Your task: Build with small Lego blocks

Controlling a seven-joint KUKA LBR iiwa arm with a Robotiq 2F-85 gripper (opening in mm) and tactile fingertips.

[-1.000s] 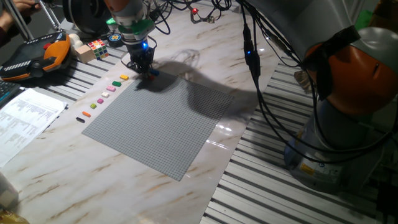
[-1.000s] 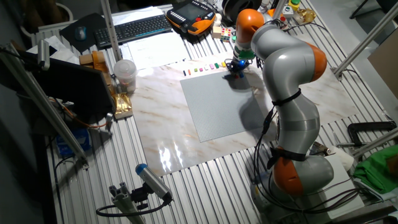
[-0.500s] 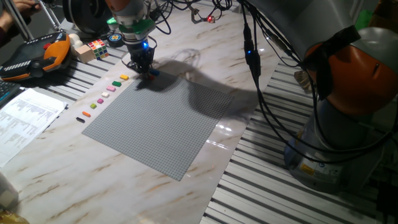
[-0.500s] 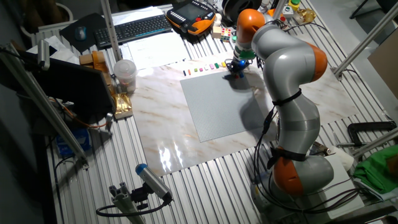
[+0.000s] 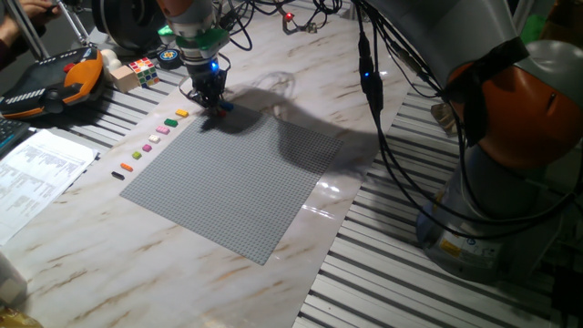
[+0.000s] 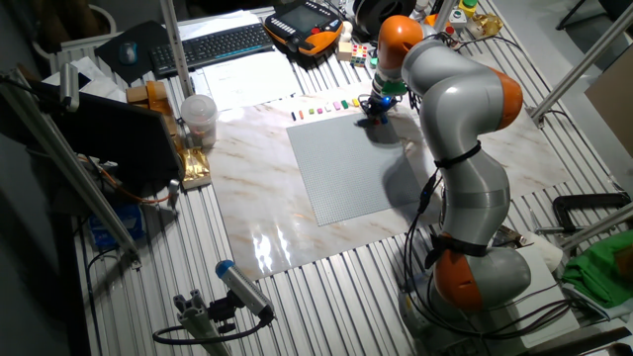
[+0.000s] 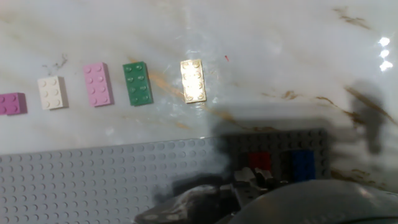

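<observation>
Along the left edge of the grey baseplate (image 5: 237, 182) runs a row of small Lego blocks, from the yellow one (image 5: 181, 113) down to a black one (image 5: 117, 175). The hand view shows yellow (image 7: 193, 81), green (image 7: 137, 83), pink (image 7: 97, 84), white (image 7: 51, 92) and magenta (image 7: 12, 103) blocks on the marble. A red block (image 7: 260, 162) and a blue block (image 7: 303, 165) sit side by side on the baseplate's corner (image 7: 93, 180). My gripper (image 5: 208, 97) hangs low right over that corner, also seen as the gripper (image 6: 376, 107). Its fingertips are blurred and dark, so their spacing is unclear.
A multicoloured puzzle cube (image 5: 143, 68) and an orange teach pendant (image 5: 55, 82) lie beyond the row. A paper sheet (image 5: 36, 173) lies to the left. Cables (image 5: 383, 137) hang over the table's right side. A keyboard (image 6: 213, 44) and a cup (image 6: 198, 117) stand nearby.
</observation>
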